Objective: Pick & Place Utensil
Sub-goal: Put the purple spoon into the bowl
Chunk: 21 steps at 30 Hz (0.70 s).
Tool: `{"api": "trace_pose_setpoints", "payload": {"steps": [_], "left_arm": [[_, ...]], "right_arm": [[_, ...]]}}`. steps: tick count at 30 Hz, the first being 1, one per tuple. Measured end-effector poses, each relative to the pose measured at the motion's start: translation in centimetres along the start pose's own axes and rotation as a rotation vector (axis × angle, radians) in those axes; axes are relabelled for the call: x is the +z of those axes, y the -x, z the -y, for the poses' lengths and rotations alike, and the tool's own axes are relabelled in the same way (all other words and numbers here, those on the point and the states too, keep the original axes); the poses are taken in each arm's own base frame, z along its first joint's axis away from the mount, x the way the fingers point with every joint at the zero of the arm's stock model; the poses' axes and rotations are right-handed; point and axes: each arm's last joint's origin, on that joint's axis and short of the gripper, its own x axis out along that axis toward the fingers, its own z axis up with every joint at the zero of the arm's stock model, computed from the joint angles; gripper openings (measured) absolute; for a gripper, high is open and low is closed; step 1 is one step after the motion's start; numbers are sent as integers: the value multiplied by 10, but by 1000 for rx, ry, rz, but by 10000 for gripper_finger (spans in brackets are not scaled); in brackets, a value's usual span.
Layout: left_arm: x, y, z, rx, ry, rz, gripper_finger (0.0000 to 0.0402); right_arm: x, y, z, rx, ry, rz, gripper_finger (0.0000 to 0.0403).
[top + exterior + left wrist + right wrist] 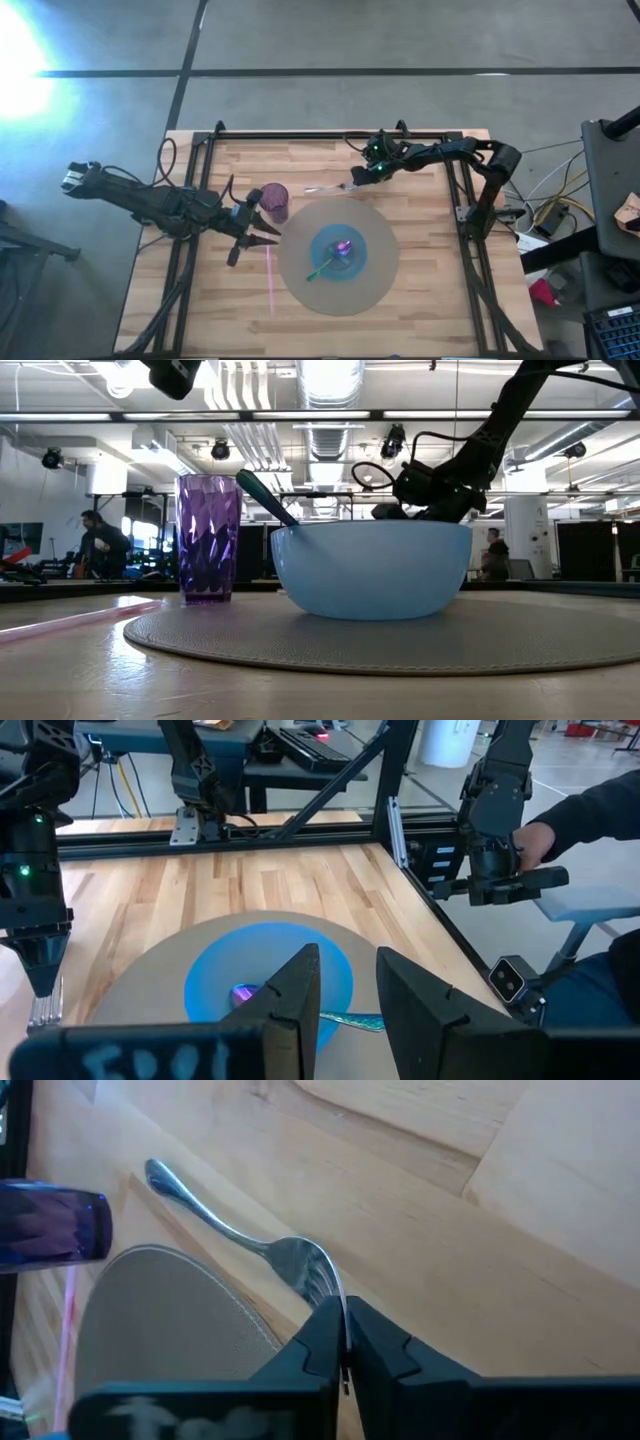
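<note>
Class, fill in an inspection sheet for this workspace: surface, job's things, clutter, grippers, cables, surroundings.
Surface: wooden table with a round grey mat.
Job's things: fork lying on the wood beside the mat; blue bowl on the mat, a utensil leaning in it.
Clutter: purple cup; pink straw.
Grippers: right gripper shut on the fork's tines; left gripper open, holding nothing, above the mat.
Cables: bundle right of the table.
Surroundings: a person's hand beyond the table's frame.
</note>
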Motion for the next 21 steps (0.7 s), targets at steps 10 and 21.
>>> {"api": "trace_pose_setpoints", "payload": {"steps": [10,21], "left_arm": [[-1,0,0,1,13,-8,94],[-1,0,0,1,13,-8,94]], "right_arm": [[0,1,-1,2,46,4,9],[3,16,-12,26,116,47,8]]}}
